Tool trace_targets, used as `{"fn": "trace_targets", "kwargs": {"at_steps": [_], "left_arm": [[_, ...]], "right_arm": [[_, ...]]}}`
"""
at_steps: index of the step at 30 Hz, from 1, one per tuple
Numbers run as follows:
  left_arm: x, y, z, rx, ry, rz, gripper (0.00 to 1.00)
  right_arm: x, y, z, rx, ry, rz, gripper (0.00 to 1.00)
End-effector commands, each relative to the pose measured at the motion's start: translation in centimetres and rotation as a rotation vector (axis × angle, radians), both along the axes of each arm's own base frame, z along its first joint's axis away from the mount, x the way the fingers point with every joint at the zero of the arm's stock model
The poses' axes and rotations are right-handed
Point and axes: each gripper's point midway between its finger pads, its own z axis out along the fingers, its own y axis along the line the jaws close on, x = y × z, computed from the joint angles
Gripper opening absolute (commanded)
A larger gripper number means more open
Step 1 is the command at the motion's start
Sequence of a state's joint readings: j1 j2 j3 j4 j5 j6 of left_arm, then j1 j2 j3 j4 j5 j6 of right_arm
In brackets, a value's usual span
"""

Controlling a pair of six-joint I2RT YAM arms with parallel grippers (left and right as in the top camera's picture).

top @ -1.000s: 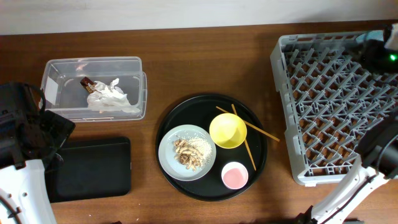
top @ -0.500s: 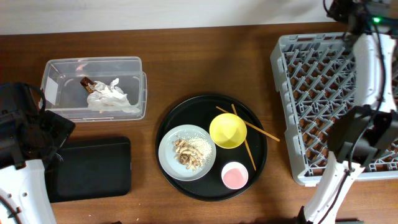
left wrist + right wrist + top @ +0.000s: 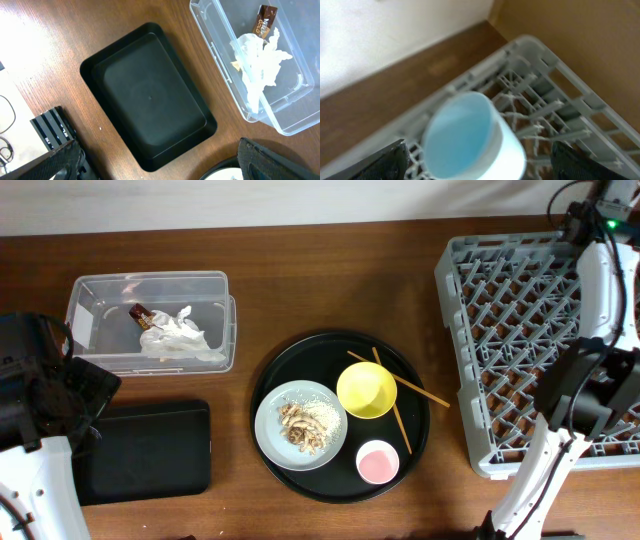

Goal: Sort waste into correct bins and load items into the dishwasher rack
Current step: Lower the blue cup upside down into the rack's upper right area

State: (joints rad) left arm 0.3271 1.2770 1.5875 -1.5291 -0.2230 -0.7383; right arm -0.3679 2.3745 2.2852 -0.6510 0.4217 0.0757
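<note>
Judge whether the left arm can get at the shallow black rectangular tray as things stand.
Probably yes. The left gripper hangs open over the shallow black rectangular tray, nothing lies between them, and the clear plastic tub sits beside it.

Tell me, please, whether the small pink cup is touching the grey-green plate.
Apart. The overhead view shows a strip of the bare black round tray between the pink cup and the rim of the plate.
</note>
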Motion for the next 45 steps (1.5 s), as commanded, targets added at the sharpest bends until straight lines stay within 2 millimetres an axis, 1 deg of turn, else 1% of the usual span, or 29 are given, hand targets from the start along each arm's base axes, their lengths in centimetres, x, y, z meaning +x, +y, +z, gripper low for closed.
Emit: {"fn": "trace_targets", "kwargs": {"at_steps": [1,4,5,9,14,16,18,20,21,23,26,28,29,31,33,37,42,45], "left_arm": [[-0.3,0.0,0.2,0.001,-0.012,0.014,0.99],[-0.3,0.0,0.2,0.001,-0.012,0.014,0.99],[-0.3,0.0,0.2,0.002,-0.013,0.014,0.99],[-0.3,0.0,0.2,0.001,-0.012,0.014,0.99],[-0.3,0.0,0.2,0.002,-0.012,0.014,0.99],[-0.3,0.0,0.2,0.002,-0.012,0.014,0.99],[-0.3,0.0,0.2,0.002,-0.012,0.014,0.99],[-0.3,0.0,0.2,0.002,-0.012,0.014,0.99],[-0.3,0.0,0.2,0.002,-0.013,0.014,0.99],[-0.3,0.0,0.2,0.001,-0.012,0.014,0.99],[-0.3,0.0,0.2,0.002,-0.012,0.014,0.99],[-0.3,0.0,0.2,0.002,-0.012,0.014,0.99],[-0.3,0.0,0.2,0.002,-0.013,0.014,0.99],[-0.3,0.0,0.2,0.002,-0.013,0.014,0.99],[-0.3,0.0,0.2,0.002,-0.013,0.014,0.99],[-0.3,0.0,0.2,0.001,-0.012,0.014,0.99],[-0.3,0.0,0.2,0.002,-0.013,0.014,0.99],[-0.3,0.0,0.2,0.001,-0.012,0.014,0.99]], "right_arm": [[-0.9,-0.4,0.2,0.007,0.022,-0.02,0.91],[-2.1,-0.8,-0.7,0.025,0.072,-0.034,0.91],[-2.8,-1.1,-0.8,0.016,0.098,-0.056,0.91],[-5.0,-2.0,-0.9,-0.029,0.177,-0.128,0.91],[-5.5,-1.7,-1.1,0.012,0.16,-0.17,0.91],[-4.8,-0.8,-1.3,0.068,0.131,-0.131,0.91],[-3.4,1.0,-1.2,0.162,0.08,-0.04,0.91],[-1.8,2.7,-0.5,0.241,0.01,0.053,0.91],[-1.3,3.2,-0.1,0.27,-0.027,0.067,0.91],[-0.3,3.5,0.6,0.314,-0.107,0.052,0.92],[0.9,2.8,1.6,0.297,-0.188,0.035,0.92],[1.0,1.8,1.9,0.265,-0.219,-0.015,0.93],[0.7,0.8,1.7,0.248,-0.24,-0.087,0.93],[0.6,0.2,1.2,0.239,-0.251,-0.133,0.93],[0.7,-0.3,0.3,0.239,-0.245,-0.141,0.93],[-0.1,-1.6,-0.7,0.219,-0.224,-0.183,0.92],[-1.0,-2.8,-1.2,0.223,-0.21,-0.208,0.92],[-1.5,-3.1,-1.6,0.228,-0.192,-0.218,0.92]]}}
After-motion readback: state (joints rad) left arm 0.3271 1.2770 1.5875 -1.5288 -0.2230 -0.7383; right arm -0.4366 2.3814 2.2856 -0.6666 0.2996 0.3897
